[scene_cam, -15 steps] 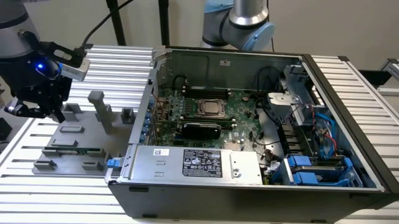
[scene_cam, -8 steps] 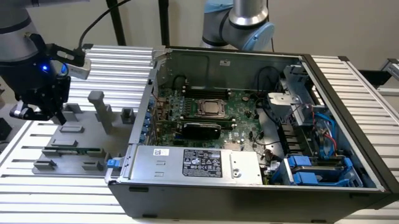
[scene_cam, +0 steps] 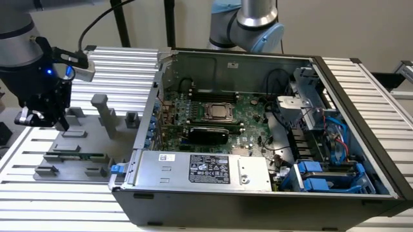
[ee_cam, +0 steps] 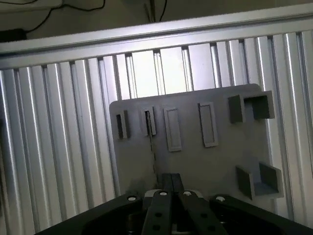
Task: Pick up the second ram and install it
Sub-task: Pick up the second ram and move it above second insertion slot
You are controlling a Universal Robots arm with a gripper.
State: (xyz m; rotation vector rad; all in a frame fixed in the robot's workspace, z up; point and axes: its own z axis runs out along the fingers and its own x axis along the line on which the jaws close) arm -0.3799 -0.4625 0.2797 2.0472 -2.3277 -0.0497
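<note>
On the exterior view's left, we see the claw [scene_cam: 63,124] above the grey tray [scene_cam: 90,145], its tips pressed together in the wrist view. Our second ram [scene_cam: 77,155] stands edge-up in slotted blocks [scene_cam: 98,158] at the tray's near side; the exterior view adds, to the right, the open computer case [scene_cam: 258,188] holding a green motherboard [scene_cam: 248,113].

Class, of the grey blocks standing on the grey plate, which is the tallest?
The slim upright post in the exterior view, rising well above the low blocks around it on the plate.
</note>
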